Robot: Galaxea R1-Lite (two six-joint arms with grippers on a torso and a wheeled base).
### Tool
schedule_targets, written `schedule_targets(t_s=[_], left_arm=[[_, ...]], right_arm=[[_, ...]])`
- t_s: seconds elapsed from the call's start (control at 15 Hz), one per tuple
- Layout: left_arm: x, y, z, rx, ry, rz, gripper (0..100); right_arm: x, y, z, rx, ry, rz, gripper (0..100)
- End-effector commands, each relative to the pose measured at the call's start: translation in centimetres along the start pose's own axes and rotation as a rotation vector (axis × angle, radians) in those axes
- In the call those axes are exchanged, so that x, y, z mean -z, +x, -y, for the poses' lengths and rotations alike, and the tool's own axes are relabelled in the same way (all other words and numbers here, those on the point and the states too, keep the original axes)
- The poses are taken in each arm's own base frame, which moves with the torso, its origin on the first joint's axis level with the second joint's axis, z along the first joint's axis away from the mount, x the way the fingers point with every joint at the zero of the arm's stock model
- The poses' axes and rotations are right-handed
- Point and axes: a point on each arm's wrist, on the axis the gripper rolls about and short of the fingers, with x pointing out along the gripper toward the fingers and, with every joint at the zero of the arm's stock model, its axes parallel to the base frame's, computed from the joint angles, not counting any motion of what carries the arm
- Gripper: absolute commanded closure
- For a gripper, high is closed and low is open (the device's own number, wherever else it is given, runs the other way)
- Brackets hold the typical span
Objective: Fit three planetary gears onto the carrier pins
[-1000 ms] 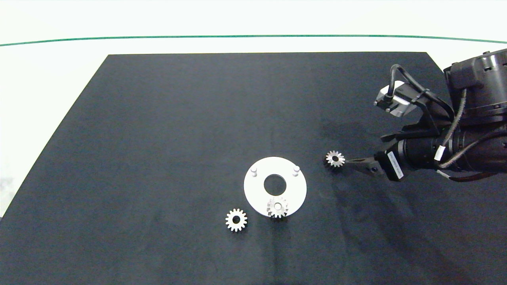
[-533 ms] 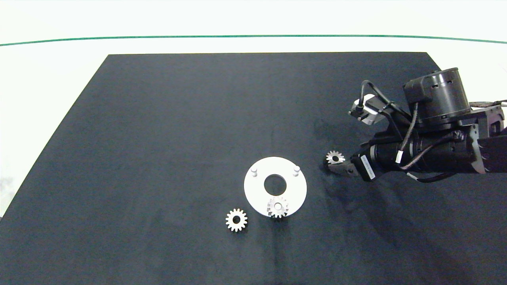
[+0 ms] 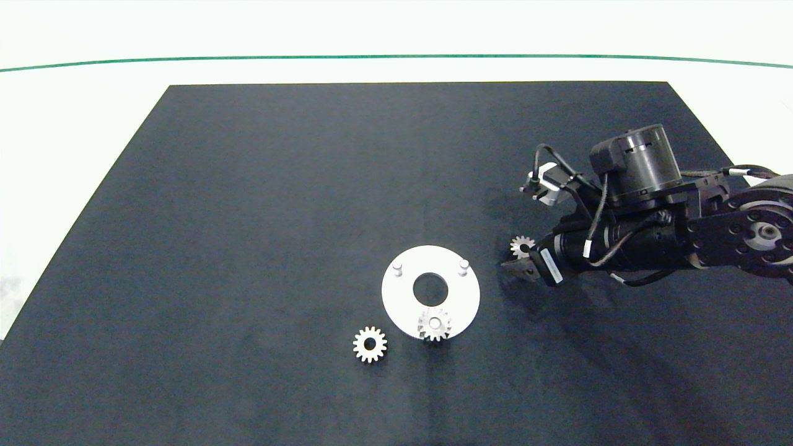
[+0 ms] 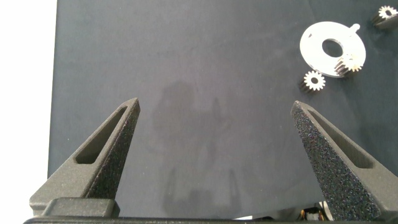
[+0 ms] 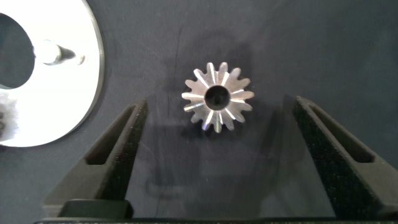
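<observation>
A white disc [image 3: 460, 298] lies on the black mat with two bare carrier pins [image 3: 397, 267] [image 3: 463, 264]. One planetary gear [image 3: 434, 324] sits on the disc's near pin. A second gear [image 3: 370, 344] lies loose on the mat to the disc's left front. The third gear [image 3: 522, 246] lies flat to the right of the disc. My right gripper [image 3: 519, 256] is open and low over it, one finger on each side of this gear [image 5: 217, 104], not touching it. My left gripper [image 4: 215, 104] is open over bare mat, far from the disc [image 4: 314, 40].
The black mat [image 3: 279, 186] covers most of the white table, with a green line [image 3: 248, 59] beyond its far edge. The right arm [image 3: 657, 229] reaches in over the mat's right side. A bare pin [image 5: 53, 53] stands near the right gripper's left finger.
The right arm has slid left and lower. Its open fingers, which were to the right of the third gear, now straddle it. The gears and disc have not moved.
</observation>
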Motion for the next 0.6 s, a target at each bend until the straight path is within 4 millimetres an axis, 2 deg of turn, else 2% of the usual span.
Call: schedule_targets(t_s=[0.07, 0.6], left_arm=[[0.01, 0.02, 0.0, 0.0, 0.0, -0.003, 0], [-0.09, 0.07, -0.02, 0.002, 0.001, -0.004, 0]], right_arm=[[-0.1, 0.61, -0.04, -0.002, -0.003, -0.007, 11], [-0.59, 1.16, -0.01, 0.0, -0.003, -0.001, 28]])
